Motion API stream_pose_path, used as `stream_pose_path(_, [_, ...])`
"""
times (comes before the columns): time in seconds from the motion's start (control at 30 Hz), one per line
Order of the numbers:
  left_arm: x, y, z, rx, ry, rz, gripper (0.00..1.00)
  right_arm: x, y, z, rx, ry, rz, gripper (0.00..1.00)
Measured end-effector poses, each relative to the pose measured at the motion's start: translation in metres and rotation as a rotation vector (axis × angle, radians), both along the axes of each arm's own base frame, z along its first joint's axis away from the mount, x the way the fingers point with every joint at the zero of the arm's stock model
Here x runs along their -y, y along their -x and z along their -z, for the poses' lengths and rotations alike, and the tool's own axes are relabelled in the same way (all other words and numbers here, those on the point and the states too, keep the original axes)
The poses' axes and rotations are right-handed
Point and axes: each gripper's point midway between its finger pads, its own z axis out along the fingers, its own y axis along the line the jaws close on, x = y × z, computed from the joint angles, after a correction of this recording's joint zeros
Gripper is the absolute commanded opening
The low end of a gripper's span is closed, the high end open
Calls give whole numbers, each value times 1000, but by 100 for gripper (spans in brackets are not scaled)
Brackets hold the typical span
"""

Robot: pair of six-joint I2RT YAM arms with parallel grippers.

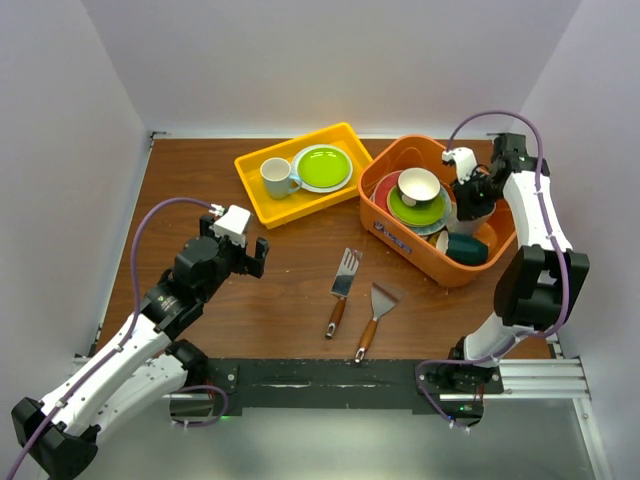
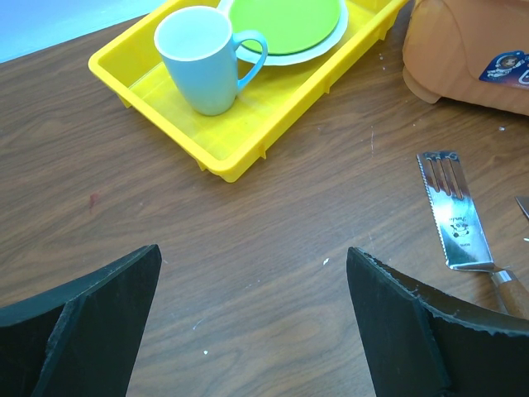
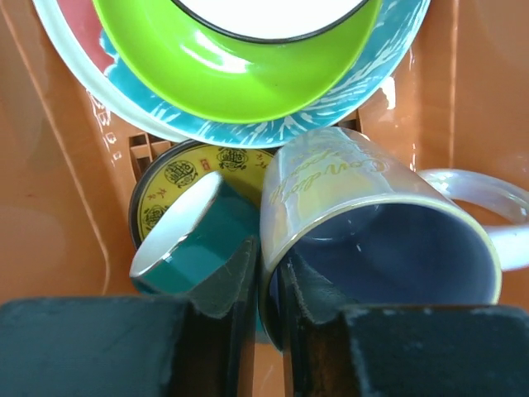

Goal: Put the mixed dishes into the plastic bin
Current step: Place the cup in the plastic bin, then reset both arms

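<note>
The orange plastic bin (image 1: 385,228) stands at the right. In it lie a white bowl (image 1: 419,185) on a lime green plate (image 1: 412,212), a red plate (image 1: 384,188) and a dark-teal mug (image 1: 466,248) on its side. My right gripper (image 3: 269,256) is inside the bin, shut on the rim of a pearly mug with a blue inside (image 3: 372,215). The teal mug (image 3: 194,240) lies next to it on a yellow patterned plate (image 3: 178,178). My left gripper (image 2: 254,256) is open and empty over bare table. A lime green plate (image 1: 322,167) lies in the yellow tray.
The shallow yellow tray (image 1: 262,207) at the back middle also holds a pale-blue mug (image 1: 275,177). Two wooden-handled spatulas (image 1: 342,282) (image 1: 375,312) lie on the table in front of the bin. White walls close in on three sides.
</note>
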Motion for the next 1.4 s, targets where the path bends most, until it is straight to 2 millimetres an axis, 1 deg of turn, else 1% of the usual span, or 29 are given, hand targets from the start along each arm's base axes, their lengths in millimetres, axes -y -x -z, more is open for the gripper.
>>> stream_pose_path(0.1, [0, 0, 0, 0, 0, 0, 100, 3, 0, 4, -3, -3, 5, 29])
stream_pose_path(0.33, [0, 0, 0, 0, 0, 0, 100, 10, -5, -1, 31, -5, 16, 43])
stream_pose_path(0.37, [0, 0, 0, 0, 0, 0, 100, 11, -6, -2, 38, -3, 17, 48])
stream_pose_path(0.43, [0, 0, 0, 0, 0, 0, 100, 12, -6, -7, 56, 0, 18, 54])
stream_pose_path(0.47, [0, 0, 0, 0, 0, 0, 100, 13, -5, -11, 66, 2, 20, 60])
stream_pose_path(0.53, [0, 0, 0, 0, 0, 0, 100, 14, -3, -20, 91, 7, 24, 64])
stream_pose_path(0.57, [0, 0, 0, 0, 0, 0, 100, 14, -2, -25, 105, 9, 24, 69])
stream_pose_path(0.67, [0, 0, 0, 0, 0, 0, 100, 13, 2, -42, 153, 10, 26, 73])
stream_pose_path(0.8, [0, 0, 0, 1, 1, 0, 100, 8, 7, -62, 214, -2, 20, 80])
stream_pose_path(0.9, [0, 0, -1, 2, 2, 0, 100, 2, 11, -76, 252, -24, 19, 89])
stream_pose_path(0.93, [0, 0, -1, 2, 2, 0, 100, -1, 12, -81, 266, -31, 17, 94])
stream_pose_path(1.0, [0, 0, -1, 4, 3, 0, 100, -5, 16, -91, 295, -49, 19, 97])
stream_pose_path(1.07, [0, 1, -2, 7, 6, 0, 100, -10, 21, -102, 324, -71, 21, 99])
stream_pose_path(1.23, [-1, 2, -5, 15, 12, 0, 100, -26, 36, -136, 452, -142, 50, 99])
stream_pose_path(1.4, [-1, 3, -7, 9, 22, -3, 100, -38, 51, -168, 597, -236, 139, 99])
